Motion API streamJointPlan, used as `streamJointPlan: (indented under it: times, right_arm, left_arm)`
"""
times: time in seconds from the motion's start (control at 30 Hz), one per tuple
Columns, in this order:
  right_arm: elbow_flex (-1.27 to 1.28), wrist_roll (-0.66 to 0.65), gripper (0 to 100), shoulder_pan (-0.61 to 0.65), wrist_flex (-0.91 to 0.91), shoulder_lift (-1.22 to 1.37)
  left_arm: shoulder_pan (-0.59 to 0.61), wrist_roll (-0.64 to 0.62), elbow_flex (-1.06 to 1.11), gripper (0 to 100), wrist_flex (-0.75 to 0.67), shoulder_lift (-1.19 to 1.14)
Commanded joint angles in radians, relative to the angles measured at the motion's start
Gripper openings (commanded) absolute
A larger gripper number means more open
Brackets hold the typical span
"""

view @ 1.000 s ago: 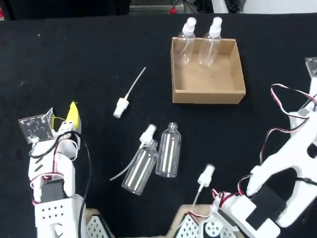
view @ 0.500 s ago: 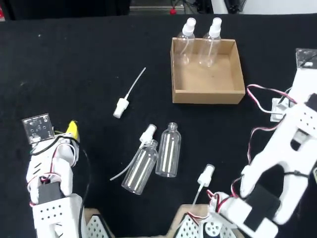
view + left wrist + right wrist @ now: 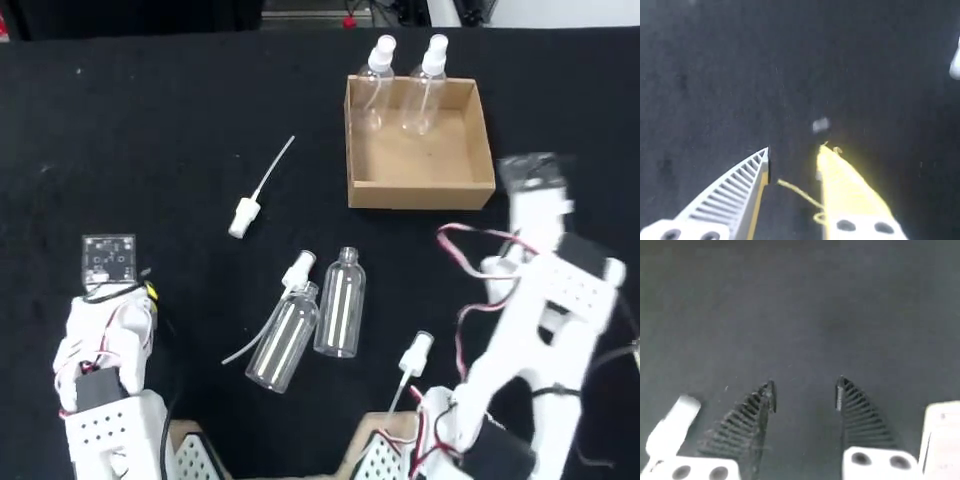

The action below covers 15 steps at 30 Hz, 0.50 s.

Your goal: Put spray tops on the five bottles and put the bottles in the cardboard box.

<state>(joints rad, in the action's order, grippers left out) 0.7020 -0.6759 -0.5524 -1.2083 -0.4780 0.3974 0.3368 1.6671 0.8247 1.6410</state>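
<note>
Two clear bottles with white spray tops stand at the far wall of the cardboard box. Mid-table lie two more bottles: one uncapped, and one with a spray top lying by its neck, its tube trailing alongside. A loose spray top lies farther left and another near the front edge. My left gripper is open over bare cloth at the front left. My right gripper is open over bare cloth, with a spray top beside one finger.
The table is covered in black cloth. The right arm's white body with loose wires stands between the box and the front right corner. The left arm's base sits at the front left.
The right arm has swung in from the right edge toward the area just in front of the box. The left arm has drawn back toward the front edge.
</note>
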Motion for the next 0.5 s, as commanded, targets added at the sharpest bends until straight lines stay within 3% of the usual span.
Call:
streamJointPlan:
  times: [0.0, 0.13, 0.3, 0.47]
  right_arm:
    - [0.041, -0.206, 18.4, 0.089, -0.132, -0.093]
    - [0.047, -0.419, 18.4, 0.104, -0.249, -0.128]
    - [0.101, -0.578, 18.4, 0.1, -0.262, -0.13]
    - [0.119, -0.957, 18.4, 0.106, -0.405, -0.131]
  left_arm:
    - [0.008, 0.02, 0.002, 17, 0.005, 0.011]
    - [0.001, 0.021, 0.018, 18, 0.005, 0.011]
    - [0.008, 0.015, 0.041, 17, 0.006, 0.011]
    - [-0.005, 0.015, 0.041, 18, 0.078, 0.011]
